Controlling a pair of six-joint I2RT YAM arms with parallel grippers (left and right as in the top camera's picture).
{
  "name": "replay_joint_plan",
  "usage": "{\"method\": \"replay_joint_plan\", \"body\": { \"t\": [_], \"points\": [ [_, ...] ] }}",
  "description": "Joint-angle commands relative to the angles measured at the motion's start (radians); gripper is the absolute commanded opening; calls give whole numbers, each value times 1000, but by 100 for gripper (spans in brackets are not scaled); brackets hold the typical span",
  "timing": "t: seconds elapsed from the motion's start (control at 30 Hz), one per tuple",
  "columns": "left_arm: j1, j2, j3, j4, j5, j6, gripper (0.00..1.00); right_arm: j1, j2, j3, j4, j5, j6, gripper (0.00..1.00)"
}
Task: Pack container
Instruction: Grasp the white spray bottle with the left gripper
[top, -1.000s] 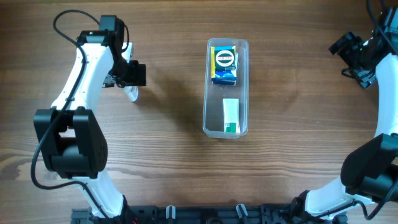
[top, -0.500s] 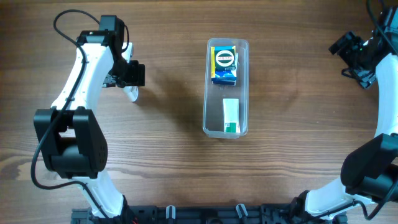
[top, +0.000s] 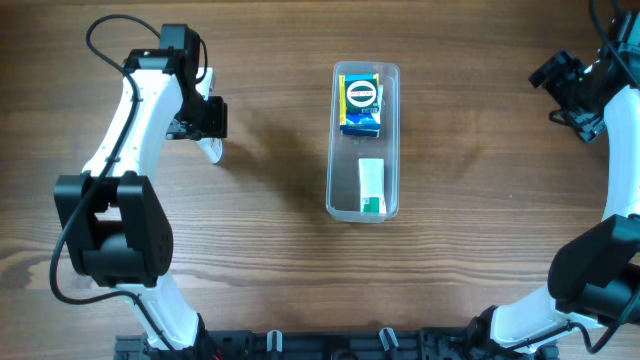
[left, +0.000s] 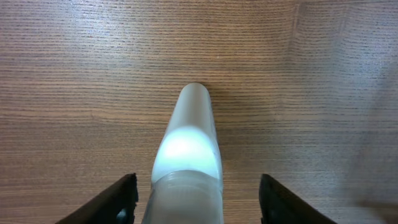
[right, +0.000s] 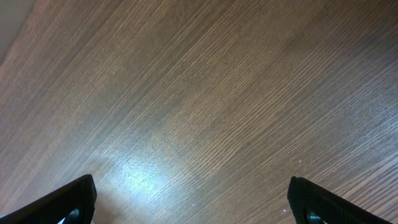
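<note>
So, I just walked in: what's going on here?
The left gripper straddles a small white bottle standing on the table, jaws open and not yet touching it. The clear container in the middle already holds a blue packet and a white-and-green box. The right gripper hangs open off to the right, holding nothing.

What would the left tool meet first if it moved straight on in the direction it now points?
Probably the small translucent white plastic bottle, which stands on the brown wooden table between the fingers of the left tool; depth is unclear.
</note>
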Motion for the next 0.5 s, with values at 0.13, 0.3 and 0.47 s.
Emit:
{"method": "replay_joint_plan", "body": {
  "t": [0.13,0.3,0.47],
  "points": [
    [6,16,9,2,-5,6,46,2,12,-3,3,6,10,100],
    [6,16,9,-2,-6,6,43,2,12,-3,3,6,10,100],
    [6,16,9,-7,-6,5,36,2,12,-3,3,6,10,100]
  ]
}}
